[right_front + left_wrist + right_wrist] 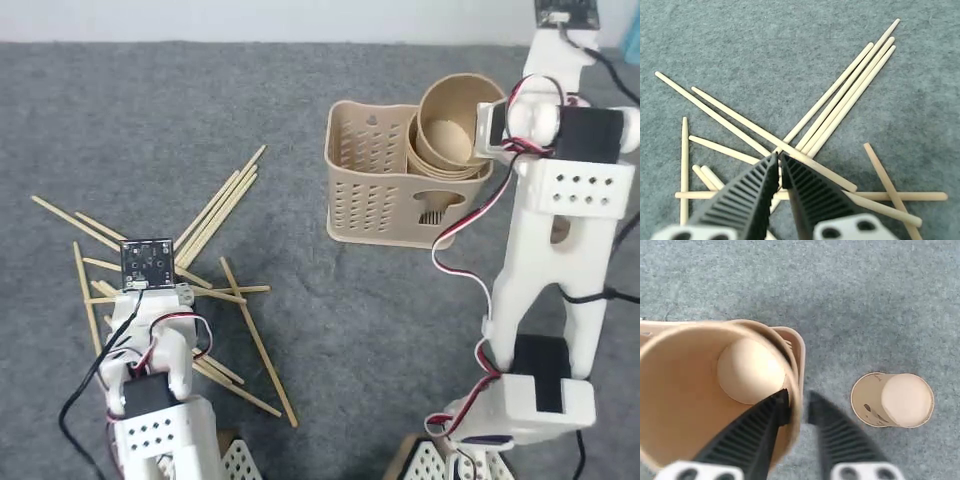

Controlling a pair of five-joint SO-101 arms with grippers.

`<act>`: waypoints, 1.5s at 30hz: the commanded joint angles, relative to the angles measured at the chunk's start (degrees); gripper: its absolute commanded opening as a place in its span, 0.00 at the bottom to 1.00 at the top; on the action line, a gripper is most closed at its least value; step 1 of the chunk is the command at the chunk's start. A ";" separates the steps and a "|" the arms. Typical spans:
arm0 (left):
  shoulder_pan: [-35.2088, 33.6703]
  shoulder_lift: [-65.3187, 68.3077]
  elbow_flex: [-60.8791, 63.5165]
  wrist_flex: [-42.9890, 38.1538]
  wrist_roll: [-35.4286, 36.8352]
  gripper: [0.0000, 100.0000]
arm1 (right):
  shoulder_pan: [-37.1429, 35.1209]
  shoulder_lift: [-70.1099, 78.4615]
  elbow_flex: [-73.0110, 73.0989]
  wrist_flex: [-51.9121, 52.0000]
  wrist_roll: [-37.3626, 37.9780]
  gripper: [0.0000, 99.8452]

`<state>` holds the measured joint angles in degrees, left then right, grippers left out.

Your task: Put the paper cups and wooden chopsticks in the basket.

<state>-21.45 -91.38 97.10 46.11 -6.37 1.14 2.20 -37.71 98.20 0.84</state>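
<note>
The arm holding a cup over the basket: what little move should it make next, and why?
Probably lower it slightly, then open. The right gripper pinches the paper cup by its rim, one finger inside, one outside, tilted over the nested cups in the basket, so it seems lined up to join them. A spare cup waits on the mat.
</note>
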 commanded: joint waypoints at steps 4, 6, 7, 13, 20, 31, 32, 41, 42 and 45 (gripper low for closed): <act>0.26 -0.44 -0.22 -1.32 -0.53 0.02 | -0.75 -6.02 -4.92 -0.40 0.70 0.28; 0.35 -0.53 -0.22 -1.32 -0.53 0.02 | -0.66 -8.31 -6.42 1.19 0.70 0.28; 0.35 -0.53 -0.22 -1.32 -0.53 0.02 | -0.57 -9.63 -6.68 2.07 0.70 0.28; 0.35 -0.53 -0.22 -1.32 -0.53 0.02 | 4.88 -16.22 -1.23 4.70 0.35 0.28; 0.35 -0.53 -0.22 -1.32 -0.53 0.02 | 18.51 -18.68 13.54 4.18 0.70 0.18; 0.26 -0.53 -0.22 -1.32 -0.53 0.02 | 28.35 -14.73 34.64 -16.75 5.63 0.01; 0.26 -0.53 -0.22 -1.32 -0.53 0.02 | 28.44 -14.11 35.87 -18.33 5.63 0.01; 0.26 -0.53 -0.22 -1.32 -0.53 0.02 | 29.58 -6.90 38.95 -26.15 5.63 0.01; 0.26 -0.53 -0.22 -1.32 -0.53 0.02 | 30.02 -5.85 38.95 -27.38 5.63 0.01; 0.26 -0.53 -0.22 -1.32 -0.53 0.02 | 30.99 -1.98 38.95 -30.90 5.98 0.01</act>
<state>-21.45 -91.38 97.10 46.11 -6.37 30.86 -0.97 1.85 70.77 5.32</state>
